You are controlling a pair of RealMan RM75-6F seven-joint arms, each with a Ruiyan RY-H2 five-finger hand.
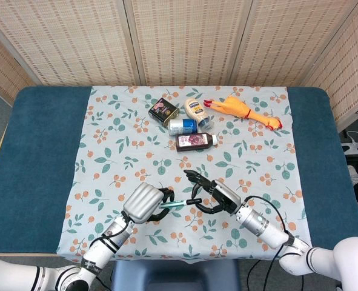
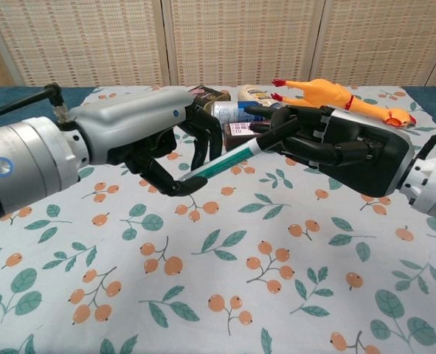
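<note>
Head view: both hands low over the near edge of the cloth (image 1: 106, 145), meeting at the middle. Between them a pen (image 1: 177, 204), thin, green with a dark tip, lying almost level, long axis running left to right, raised above the cloth. Left hand (image 1: 145, 203) at the green end, fingers curled around it. Right hand (image 1: 214, 196) at the dark end, some fingers curved and partly apart, tips on the pen. Equally near to both hands, since each one touches its own end. Well apart, at the far side: a tin (image 1: 163, 111), a can (image 1: 182, 126), a jar (image 1: 195, 109), a bottle (image 1: 195, 140) lying flat and a rubber chicken (image 1: 244, 111).

Chest view: same pen (image 2: 221, 162), here slanted, lower end toward the left hand (image 2: 147, 136), higher end toward the right hand (image 2: 336, 147). Lower end resting inside the curled left fingers (image 2: 175, 184), thumb side below, other fingers bent above; a loose hook more than a tight pinch, judging by the gaps visible. Upper, dark end pinched between right thumb and one finger, other right fingers stretched out away from the palm. Pen clear of the cloth (image 2: 225, 295). Behind the hands, partly hidden: the can (image 2: 229, 109), the jar (image 2: 254, 93), the chicken (image 2: 328, 94). Tin and bottle mostly covered by the fingers, hard to make out.
</note>
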